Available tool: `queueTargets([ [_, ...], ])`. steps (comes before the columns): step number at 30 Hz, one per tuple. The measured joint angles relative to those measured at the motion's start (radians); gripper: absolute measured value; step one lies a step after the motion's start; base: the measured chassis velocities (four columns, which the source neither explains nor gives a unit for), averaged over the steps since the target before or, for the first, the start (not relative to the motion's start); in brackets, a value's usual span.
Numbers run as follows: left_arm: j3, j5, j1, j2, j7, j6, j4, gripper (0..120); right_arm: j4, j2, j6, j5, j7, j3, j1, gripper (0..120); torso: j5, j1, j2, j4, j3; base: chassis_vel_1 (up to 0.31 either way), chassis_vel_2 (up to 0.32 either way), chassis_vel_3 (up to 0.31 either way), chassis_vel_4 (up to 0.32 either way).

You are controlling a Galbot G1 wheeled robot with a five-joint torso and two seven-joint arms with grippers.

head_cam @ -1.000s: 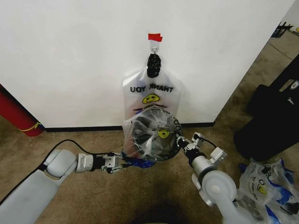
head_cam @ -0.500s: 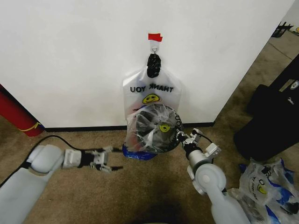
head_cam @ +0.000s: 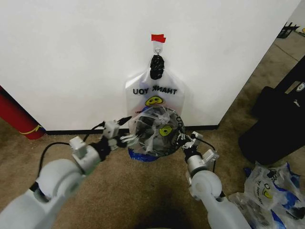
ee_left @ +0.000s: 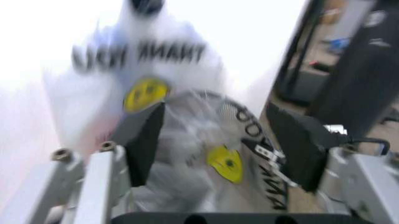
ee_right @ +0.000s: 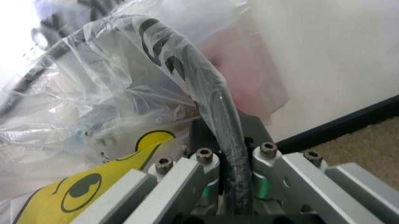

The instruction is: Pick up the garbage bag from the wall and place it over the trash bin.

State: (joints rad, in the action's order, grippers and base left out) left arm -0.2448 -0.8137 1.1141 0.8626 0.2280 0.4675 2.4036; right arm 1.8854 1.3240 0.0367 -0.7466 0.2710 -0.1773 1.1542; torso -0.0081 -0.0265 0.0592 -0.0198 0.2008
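Where the garbage bag drapes over the trash bin at the foot of the wall, the right gripper pinches bag and bin rim together on the right side. The left gripper sits at the bin's left edge, fingers spread apart. Behind, a second bag hangs from a hook under red tape.

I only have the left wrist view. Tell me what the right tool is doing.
Observer: The right tool is shut on the bin rim, with bag plastic pinched in.
Operator: Check the wall above the bin.
Observer: A second bag hangs from a hook under red tape.
Operator: Find the blue handles.
Observer: The blue handles hang from the bag at the bin's lower left edge, near the open left tool.
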Motion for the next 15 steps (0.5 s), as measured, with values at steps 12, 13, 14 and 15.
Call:
queueTargets([
  [12,0.048,-0.042,0.012,0.149,0.263,0.155,0.02,22,-0.027,-0.057,0.021,0.04,-0.084,0.005,-0.007,0,0.0,0.0,0.0,0.0005,0.0,0.0,0.0,0.0,0.0],
  [13,0.048,-0.041,0.012,0.148,0.263,0.158,0.021,21,-0.028,-0.057,0.021,0.041,-0.086,0.004,-0.007,0,0.0,0.0,0.0,0.0005,0.0,0.0,0.0,0.0,0.0],
  [14,0.051,-0.04,0.012,0.141,0.266,0.182,0.034,11,-0.033,-0.06,0.022,0.051,-0.103,0.0,-0.007,0,0.0003,0.0,0.0,0.0005,0.0,0.0,0.0,0.0,0.0],
  [15,0.051,-0.04,0.012,0.141,0.266,0.182,0.034,11,-0.033,-0.06,0.022,0.051,-0.103,0.0,-0.007,0,0.0003,0.0,0.0,0.0005,0.0,0.0,0.0,0.0,0.0],
])
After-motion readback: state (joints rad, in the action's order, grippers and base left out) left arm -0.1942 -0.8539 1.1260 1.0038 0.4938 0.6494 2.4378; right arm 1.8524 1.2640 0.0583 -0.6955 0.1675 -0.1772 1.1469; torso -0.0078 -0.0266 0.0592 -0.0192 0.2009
